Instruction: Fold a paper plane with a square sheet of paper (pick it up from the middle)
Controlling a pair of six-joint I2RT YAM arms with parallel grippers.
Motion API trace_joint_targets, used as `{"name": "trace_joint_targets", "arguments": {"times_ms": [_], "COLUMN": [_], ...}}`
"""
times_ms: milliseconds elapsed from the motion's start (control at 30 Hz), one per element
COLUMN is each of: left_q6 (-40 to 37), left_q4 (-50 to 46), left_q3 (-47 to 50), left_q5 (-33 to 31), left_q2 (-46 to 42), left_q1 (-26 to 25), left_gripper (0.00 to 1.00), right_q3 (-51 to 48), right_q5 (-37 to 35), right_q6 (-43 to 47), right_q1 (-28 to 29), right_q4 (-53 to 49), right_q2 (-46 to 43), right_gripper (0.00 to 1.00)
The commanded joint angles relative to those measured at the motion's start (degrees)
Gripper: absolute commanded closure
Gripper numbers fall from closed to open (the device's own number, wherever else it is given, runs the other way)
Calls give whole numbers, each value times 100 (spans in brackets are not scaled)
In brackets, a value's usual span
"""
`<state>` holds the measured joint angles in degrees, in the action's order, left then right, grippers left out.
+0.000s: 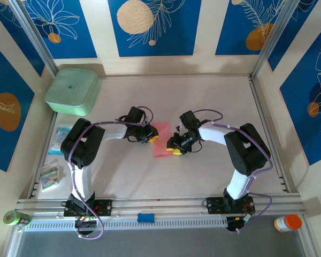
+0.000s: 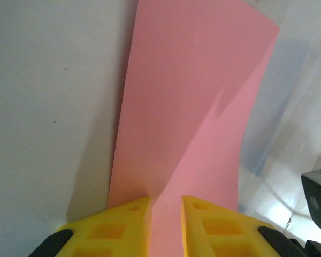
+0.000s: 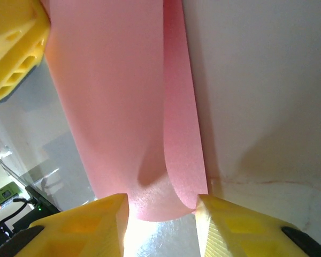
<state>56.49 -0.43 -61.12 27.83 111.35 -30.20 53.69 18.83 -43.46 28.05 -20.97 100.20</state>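
The thin pink-red square sheet of paper (image 1: pixel 161 138) lay mid-table, the left gripper (image 2: pixel 166 214) at its edge, the right gripper (image 3: pixel 161 214) closing on its curl; a mint-green square box (image 1: pixel 72 91) sat at ten o'clock.

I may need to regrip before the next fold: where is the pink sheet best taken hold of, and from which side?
Probably at its side edges, coming in from left and right. The square sheet of paper is thin, bowed up between the arms, its long folded edges free; the left gripper is already at one edge.

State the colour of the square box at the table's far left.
Mint green box, clearest in the top view.
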Motion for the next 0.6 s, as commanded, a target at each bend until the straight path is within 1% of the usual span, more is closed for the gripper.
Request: {"name": "trace_joint_targets", "arguments": {"times_ms": [0,300,433,567], "left_q6": [-202,-179,-156,-129], "left_q4": [-340,-352,-346,-288], "left_q3": [92,84,101,127], "left_q5": [-53,-44,-81,-78], "left_q2": [159,190,177,168], "left_q1": [-12,-12,-12,-10], "left_gripper": [77,77,77,77], "right_q3": [177,167,-19,-194], "right_q5": [-17,302,498,495], "right_q6": [122,226,66,-252], "right_q1": [-56,-46,-34,-54], "right_q4": [95,221,322,343], "right_q2": [138,181,50,-62], "right_gripper": [63,64,66,71]}}
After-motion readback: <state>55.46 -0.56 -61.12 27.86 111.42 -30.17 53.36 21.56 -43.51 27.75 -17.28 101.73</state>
